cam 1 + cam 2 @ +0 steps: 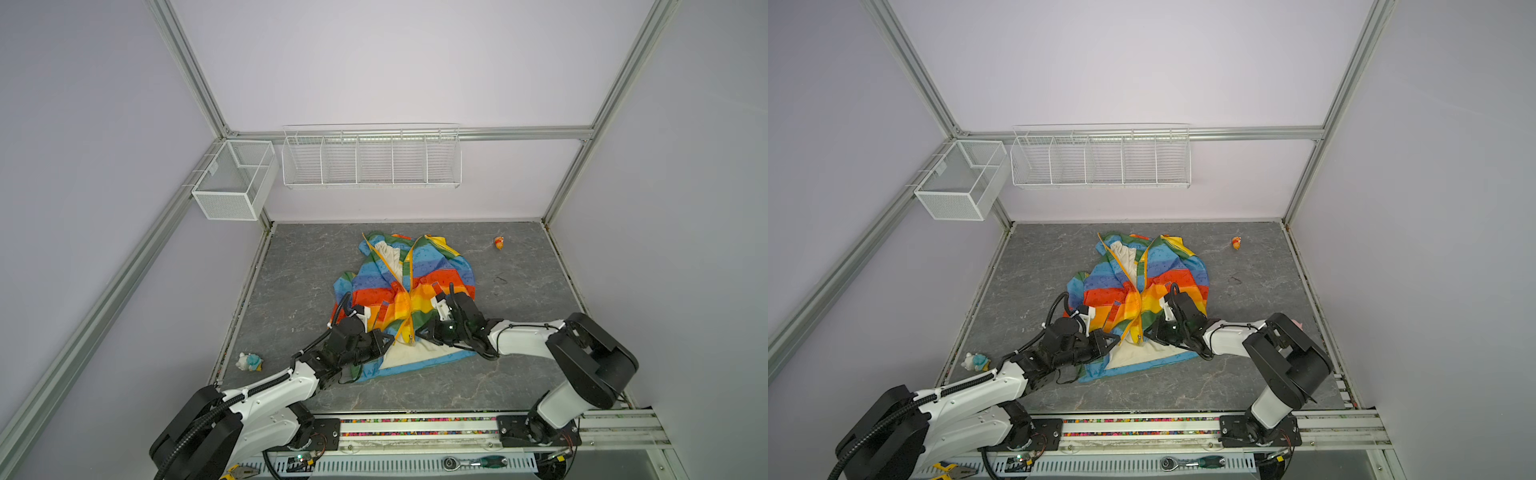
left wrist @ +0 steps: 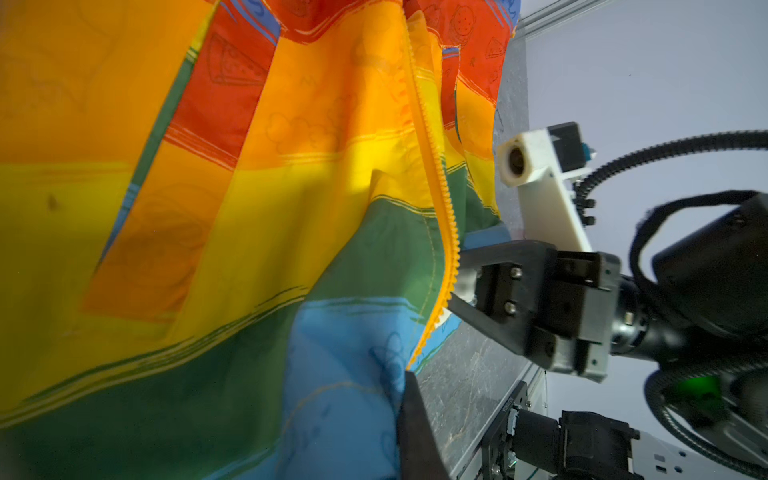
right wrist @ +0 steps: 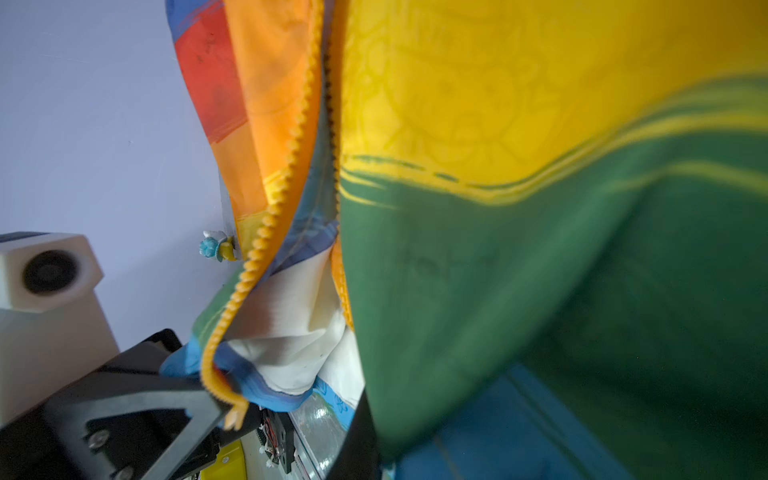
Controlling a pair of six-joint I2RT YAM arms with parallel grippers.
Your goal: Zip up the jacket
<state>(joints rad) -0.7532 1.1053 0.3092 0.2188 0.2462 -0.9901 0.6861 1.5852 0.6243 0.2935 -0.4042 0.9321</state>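
Working at the near hem of the jacket, spread on the middle of the table, collar far. Pinching the end of the left front's zipper strip in the clamped left gripper; nipping the right front edge with the right gripper, likewise clamped. Probably aligning the bottom ends, unjoined here. Next: bring both ends together, seat them squarely, keep the thin fabric taut.
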